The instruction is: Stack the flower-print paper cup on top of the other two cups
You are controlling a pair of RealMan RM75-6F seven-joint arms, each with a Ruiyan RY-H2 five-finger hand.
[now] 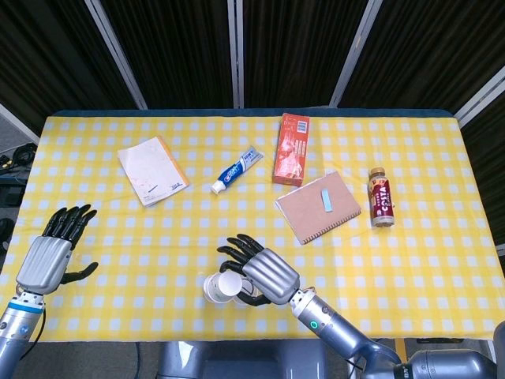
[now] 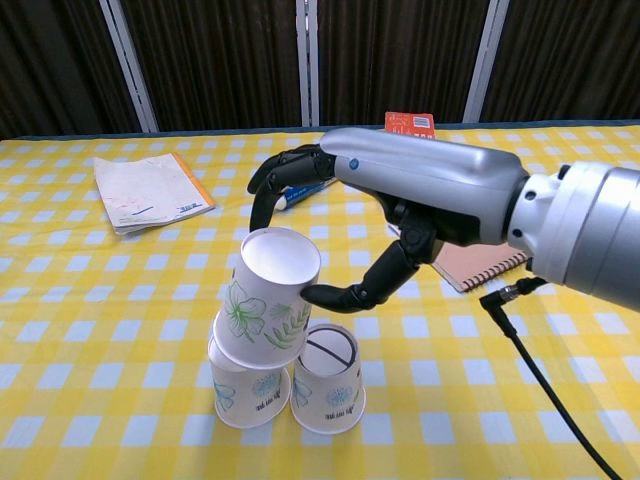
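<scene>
The flower-print cup is upside down and tilted, pinched between the thumb and fingers of my right hand. Its rim sits low over the left of two small upturned cups: the left cup is partly covered, the right cup stands beside it. Whether the flower cup touches them is unclear. In the head view the flower cup hides much of the lower cups near the table's front edge. My left hand is open and holds nothing at the front left.
Farther back on the yellow checked cloth lie a paper pad, a toothpaste tube, an orange box, a brown notebook and a small bottle. A black cable hangs under my right forearm.
</scene>
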